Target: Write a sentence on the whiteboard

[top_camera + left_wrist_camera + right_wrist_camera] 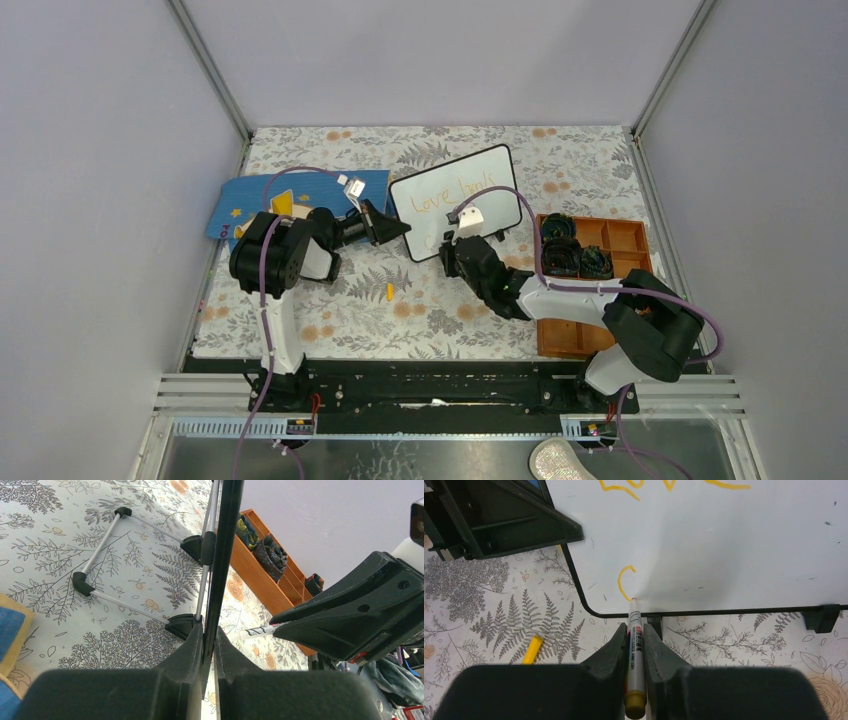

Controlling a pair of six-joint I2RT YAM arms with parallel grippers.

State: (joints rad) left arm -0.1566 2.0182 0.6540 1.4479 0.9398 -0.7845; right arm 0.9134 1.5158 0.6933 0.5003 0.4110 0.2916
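Clearly orange sentence (pixel 434 200) on whiteboard (pixel 734 555): "Love", "C".

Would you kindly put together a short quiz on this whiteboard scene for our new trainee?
1. True or false: the left gripper is clamped on the edge of the whiteboard.
2. What does the right gripper hold? A. a sponge B. a marker C. a ruler
3. Fill in: the marker's tip sits on the board beside a curved orange stroke, ____ the first line of the sentence.
Key: 1 true; 2 B; 3 below.
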